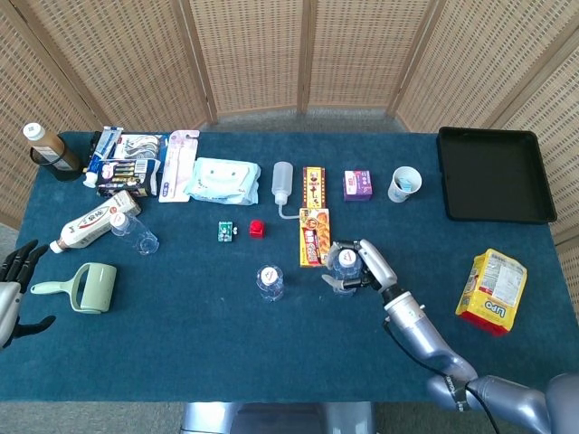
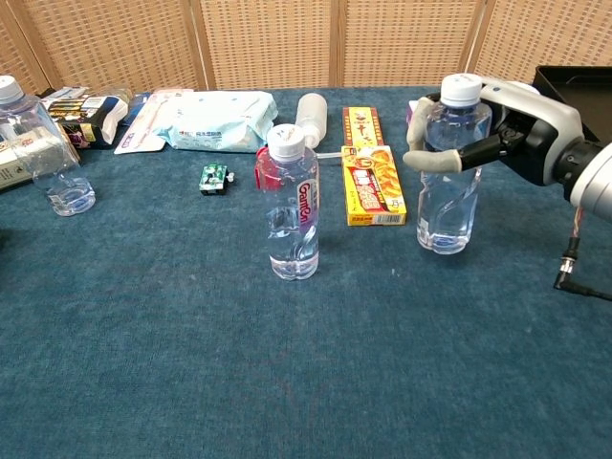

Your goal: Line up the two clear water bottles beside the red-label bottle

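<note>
The red-label bottle (image 2: 292,206) (image 1: 270,281) stands upright in the middle of the blue table. My right hand (image 2: 497,134) (image 1: 366,265) grips a clear water bottle (image 2: 448,167) (image 1: 345,265) near its top; the bottle is upright to the right of the red-label one, its base still above the cloth. A second clear bottle (image 2: 43,153) (image 1: 137,235) stands far to the left. My left hand (image 1: 11,280) hangs open off the table's left edge, holding nothing, and shows only in the head view.
A yellow snack box (image 2: 373,182) lies just behind the gap between the two bottles. Wipes (image 1: 222,179), a squeeze bottle (image 1: 282,185), a purple box (image 1: 358,184), a paper cup (image 1: 404,183), a black tray (image 1: 495,176) and a yellow bag (image 1: 491,291) lie around.
</note>
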Robot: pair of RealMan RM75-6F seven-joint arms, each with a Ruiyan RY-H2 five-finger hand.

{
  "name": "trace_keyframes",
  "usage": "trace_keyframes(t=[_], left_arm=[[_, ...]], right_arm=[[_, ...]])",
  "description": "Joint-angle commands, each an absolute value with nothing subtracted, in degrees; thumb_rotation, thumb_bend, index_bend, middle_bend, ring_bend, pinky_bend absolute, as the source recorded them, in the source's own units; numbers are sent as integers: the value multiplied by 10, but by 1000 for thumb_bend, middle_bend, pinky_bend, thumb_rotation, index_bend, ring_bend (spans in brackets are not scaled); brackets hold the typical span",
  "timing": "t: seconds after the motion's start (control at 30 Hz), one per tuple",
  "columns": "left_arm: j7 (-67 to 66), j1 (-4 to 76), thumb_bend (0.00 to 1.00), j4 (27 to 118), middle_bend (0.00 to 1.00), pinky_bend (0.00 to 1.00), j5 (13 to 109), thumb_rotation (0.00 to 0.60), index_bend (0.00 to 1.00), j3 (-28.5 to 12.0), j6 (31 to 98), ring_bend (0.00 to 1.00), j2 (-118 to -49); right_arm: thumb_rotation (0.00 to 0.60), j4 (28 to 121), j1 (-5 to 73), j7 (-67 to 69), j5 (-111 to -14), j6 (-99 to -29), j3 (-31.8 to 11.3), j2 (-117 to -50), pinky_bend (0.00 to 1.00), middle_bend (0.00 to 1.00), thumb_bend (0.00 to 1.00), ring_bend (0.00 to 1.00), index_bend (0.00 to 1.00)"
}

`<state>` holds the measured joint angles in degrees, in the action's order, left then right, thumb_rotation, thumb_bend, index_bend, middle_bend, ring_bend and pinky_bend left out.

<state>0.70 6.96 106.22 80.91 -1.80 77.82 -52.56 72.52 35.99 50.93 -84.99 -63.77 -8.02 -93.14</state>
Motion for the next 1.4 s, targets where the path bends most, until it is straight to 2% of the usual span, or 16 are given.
trace_keyframes(t=[0.03, 1.1, 1.3, 1.4], left_arm=[[11, 70, 91, 1063, 0, 163, 815, 600, 0, -15, 778, 0, -523], [19, 69, 92, 1069, 0, 163, 828, 600, 0, -6, 777, 0, -517], [28, 69, 91, 1067, 0, 162, 829, 600, 0, -5, 775, 0, -514], [30, 70, 91, 1067, 0, 162, 830, 600, 0, -5, 774, 0, -513]], right_arm=[[600, 716, 356, 522, -848, -640, -79, -940, 383, 683, 307, 523, 575], [600, 671, 339, 493, -868, -683, -70, -993, 367, 661, 307, 509, 569], [600, 654, 337, 492, -872, -683, -65, -1005, 366, 647, 307, 505, 563], [600, 646, 337, 499, -879, -690, -62, -1008, 361, 605, 294, 485, 529]])
